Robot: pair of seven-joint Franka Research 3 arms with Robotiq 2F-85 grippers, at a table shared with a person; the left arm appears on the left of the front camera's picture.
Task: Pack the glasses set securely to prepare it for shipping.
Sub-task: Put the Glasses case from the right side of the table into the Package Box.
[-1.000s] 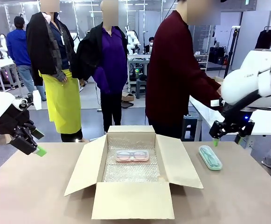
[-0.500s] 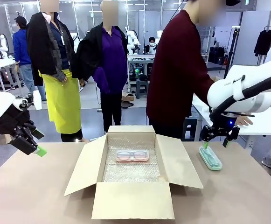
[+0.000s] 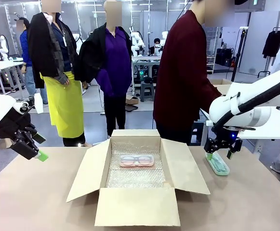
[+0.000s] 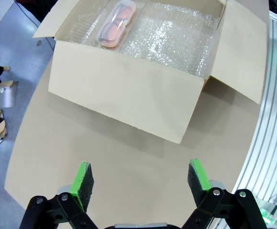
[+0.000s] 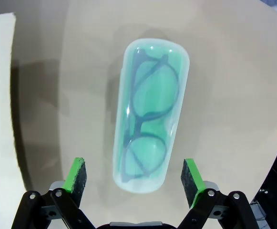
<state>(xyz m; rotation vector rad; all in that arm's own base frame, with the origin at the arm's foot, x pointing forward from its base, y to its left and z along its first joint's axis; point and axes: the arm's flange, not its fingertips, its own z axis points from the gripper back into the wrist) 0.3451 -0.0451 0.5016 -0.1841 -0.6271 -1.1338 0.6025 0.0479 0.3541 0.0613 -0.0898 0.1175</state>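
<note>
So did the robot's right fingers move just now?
Yes. The right fingers came down and shifted left, closer to the box, and now hang open just above the green case.

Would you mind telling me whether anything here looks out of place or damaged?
Nothing looks damaged or spilled. The pink glasses case lies flat on the bubble wrap inside the open cardboard box. The mint-green glasses case lies outside it on the table, under the open right end effector, simply not yet packed.
</note>
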